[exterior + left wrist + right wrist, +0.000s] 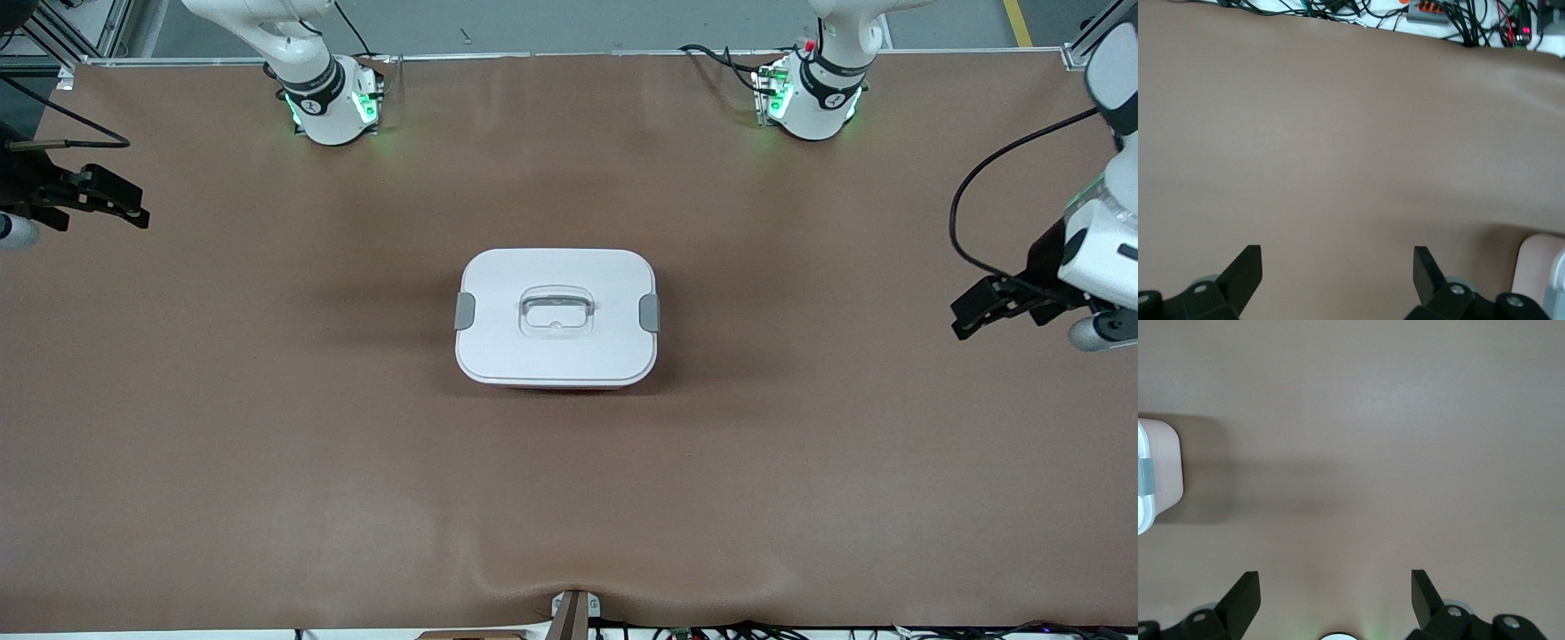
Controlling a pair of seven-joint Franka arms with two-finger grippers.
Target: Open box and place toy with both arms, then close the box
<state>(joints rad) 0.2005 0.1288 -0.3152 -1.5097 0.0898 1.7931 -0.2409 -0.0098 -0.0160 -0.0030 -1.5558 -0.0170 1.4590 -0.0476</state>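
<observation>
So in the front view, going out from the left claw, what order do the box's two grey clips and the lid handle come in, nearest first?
Measured from the left claw, open over the table's left-arm end:
1. Grey clip on the box end toward the left arm.
2. Lid handle, at the middle of the white lid.
3. Grey clip on the box end toward the right arm.

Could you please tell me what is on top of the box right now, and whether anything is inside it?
The box carries its white lid, both grey clips down. The lid hides the inside; no toy shows.
</observation>
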